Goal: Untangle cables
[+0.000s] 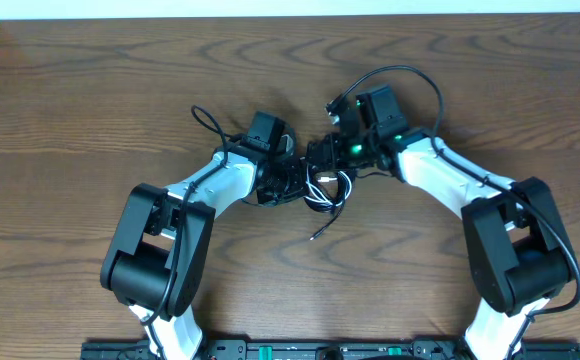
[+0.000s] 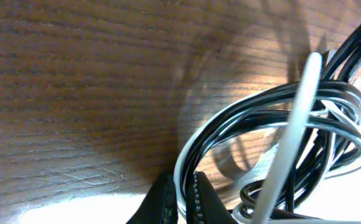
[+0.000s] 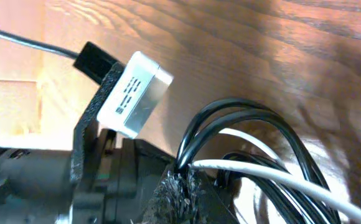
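From overhead I can't separate the cables (image 1: 328, 190): they bunch into a small dark knot at the centre of the frame, partly covered by the arms (image 1: 425, 165) meeting there. One loose end (image 1: 313, 237) just below is too small for me to read its plug. In the left wrist view the left end effector (image 2: 185, 198) is cut off by the bottom edge, the white cable (image 2: 295, 124) is blurred, and the cables run off the right edge. In the right wrist view the right end effector (image 3: 182, 186) is cropped at the bottom too, and the cables leave at lower right, ends unseen
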